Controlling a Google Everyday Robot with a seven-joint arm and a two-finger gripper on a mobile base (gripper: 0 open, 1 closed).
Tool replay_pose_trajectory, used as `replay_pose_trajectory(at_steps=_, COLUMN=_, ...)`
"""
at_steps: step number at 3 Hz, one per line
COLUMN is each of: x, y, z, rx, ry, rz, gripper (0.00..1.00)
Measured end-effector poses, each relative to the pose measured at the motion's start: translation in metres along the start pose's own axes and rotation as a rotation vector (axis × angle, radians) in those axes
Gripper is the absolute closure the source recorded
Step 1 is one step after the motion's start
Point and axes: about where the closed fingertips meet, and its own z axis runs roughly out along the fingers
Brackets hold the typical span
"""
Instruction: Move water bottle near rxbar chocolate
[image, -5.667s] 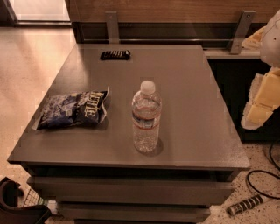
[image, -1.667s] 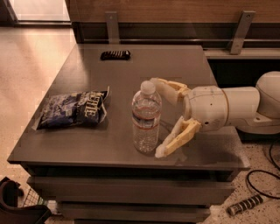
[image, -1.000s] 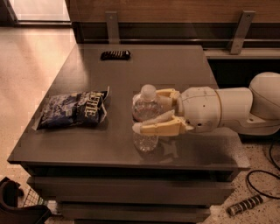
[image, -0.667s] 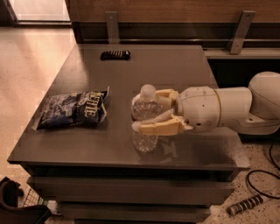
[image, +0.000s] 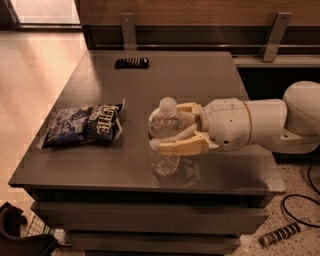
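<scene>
The gripper (image: 168, 128) was clamped on the bottle (image: 165, 161), which stood near the front of the table (image: 210, 80). I reckoned it wanted a steady, upright carry to the snack bar (image: 132, 62) at the far edge.

The water bottle (image: 165, 161) stands upright near the front middle of the bench (image: 200, 75). The claw (image: 167, 127) reaches in from the right and grips it. A chip bag (image: 85, 125) lies to its left. The rxbar chocolate (image: 131, 62) lies well behind, by the back edge.
</scene>
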Motion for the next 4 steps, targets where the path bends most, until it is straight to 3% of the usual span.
replay_pose_trajectory(at_steps=1, x=-0.004, y=-0.026, z=-0.012, rx=0.012, ry=-0.010, rz=0.042, gripper=1.00)
replay_pose_trajectory(at_steps=2, x=0.006, y=-0.069, z=-0.027, rx=0.022, ry=-0.009, rz=0.120, gripper=1.00)
replay_pose_trajectory(at_steps=3, x=0.015, y=-0.164, z=-0.052, rx=0.112, ry=0.017, rz=0.215, gripper=1.00)
replay_pose_trajectory(at_steps=4, x=0.001, y=-0.249, z=-0.084, rx=0.253, ry=0.023, rz=0.193, gripper=1.00)
